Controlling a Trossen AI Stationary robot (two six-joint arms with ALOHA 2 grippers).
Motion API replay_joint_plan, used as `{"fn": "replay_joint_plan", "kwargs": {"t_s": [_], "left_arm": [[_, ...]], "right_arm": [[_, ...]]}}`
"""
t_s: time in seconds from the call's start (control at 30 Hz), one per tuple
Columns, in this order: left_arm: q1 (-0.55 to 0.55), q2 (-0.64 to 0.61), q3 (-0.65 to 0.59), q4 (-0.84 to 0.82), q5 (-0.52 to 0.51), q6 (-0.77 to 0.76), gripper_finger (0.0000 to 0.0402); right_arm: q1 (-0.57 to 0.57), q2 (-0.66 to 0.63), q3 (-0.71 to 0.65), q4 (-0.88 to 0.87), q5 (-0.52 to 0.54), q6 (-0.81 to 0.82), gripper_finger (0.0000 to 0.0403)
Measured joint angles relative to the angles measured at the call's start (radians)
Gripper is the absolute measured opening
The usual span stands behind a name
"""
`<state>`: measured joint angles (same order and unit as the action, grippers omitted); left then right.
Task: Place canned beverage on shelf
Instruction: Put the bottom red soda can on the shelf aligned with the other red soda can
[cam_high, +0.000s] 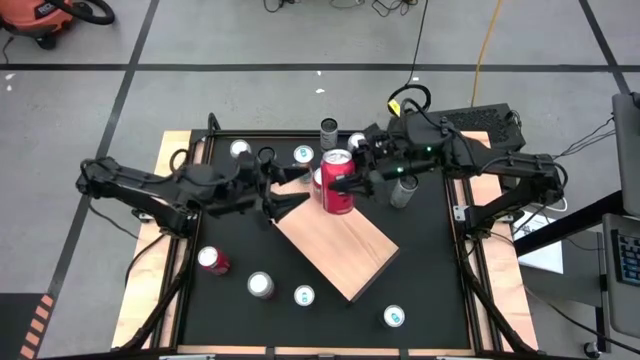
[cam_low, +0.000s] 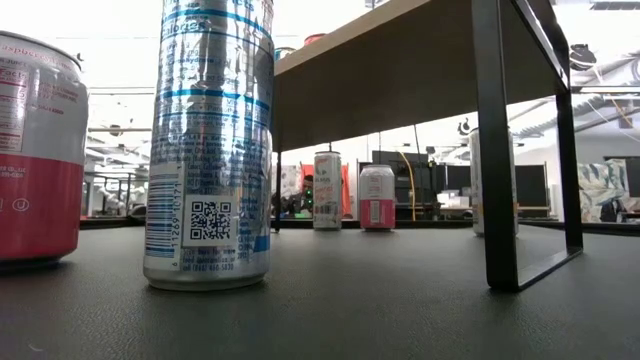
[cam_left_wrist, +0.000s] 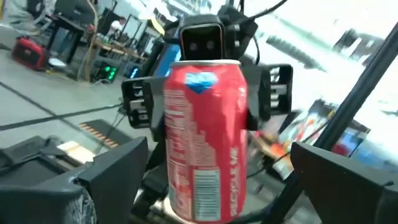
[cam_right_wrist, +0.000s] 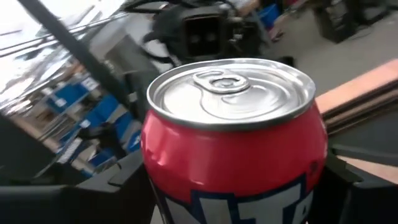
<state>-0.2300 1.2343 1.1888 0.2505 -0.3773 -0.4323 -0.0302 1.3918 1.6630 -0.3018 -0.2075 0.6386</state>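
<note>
The right gripper pinches a red can upright above the shelf, ready for placing. The left gripper, fingers spread, waits just beside it.

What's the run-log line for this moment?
right gripper: shut on red can, above shelf far end | left gripper: open, facing can | can not yet released

red can base cut off by the frame edge, room behind the right gripper blurred
</note>
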Motion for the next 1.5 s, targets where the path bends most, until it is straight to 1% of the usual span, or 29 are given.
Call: {"fn": "replay_joint_plan", "kwargs": {"t_s": [0.1, 0.2, 0.37, 0.5, 0.67, 0.83, 0.97, 1.13, 1.33, 1.5], "left_arm": [[-0.009, 0.004, 0.041, -0.125, -0.025, -0.004, 0.0398], [-0.019, 0.006, 0.073, -0.203, -0.074, -0.006, 0.0398], [-0.023, 0.008, 0.077, -0.218, -0.095, -0.021, 0.0398], [-0.017, 0.015, 0.077, -0.231, -0.111, -0.06, 0.0398], [0.001, 0.04, 0.077, -0.232, -0.111, -0.067, 0.0398], [0.025, 0.075, 0.077, -0.231, -0.057, -0.112, 0.0398], [0.04, 0.098, 0.077, -0.205, -0.016, -0.112, 0.0398], [0.053, 0.121, 0.077, -0.176, -0.001, -0.113, 0.0398], [0.054, 0.126, 0.077, -0.19, 0.021, -0.113, 0.0398], [0.054, 0.126, 0.077, -0.19, -0.009, -0.112, 0.0398]], "right_arm": [[0.001, 0.0, 0.0, -0.037, 0.095, 0.021, 0.0275], [0.0, 0.0, 0.0, -0.045, 0.152, 0.023, 0.0275], [0.0, 0.0, 0.0, -0.047, 0.237, 0.034, 0.0275], [0.0, 0.001, 0.0, -0.052, 0.277, 0.039, 0.0275], [0.013, 0.001, 0.0, -0.078, 0.357, 0.074, 0.0275], [0.027, 0.002, 0.0, -0.076, 0.363, 0.08, 0.0275], [0.038, 0.013, 0.0, -0.078, 0.364, 0.091, 0.0275], [0.057, 0.031, 0.0, -0.078, 0.368, 0.092, 0.0275], [0.072, 0.039, 0.0, -0.068, 0.362, 0.099, 0.0275], [0.086, 0.039, 0.0, -0.06, 0.36, 0.103, 0.0275]]}}
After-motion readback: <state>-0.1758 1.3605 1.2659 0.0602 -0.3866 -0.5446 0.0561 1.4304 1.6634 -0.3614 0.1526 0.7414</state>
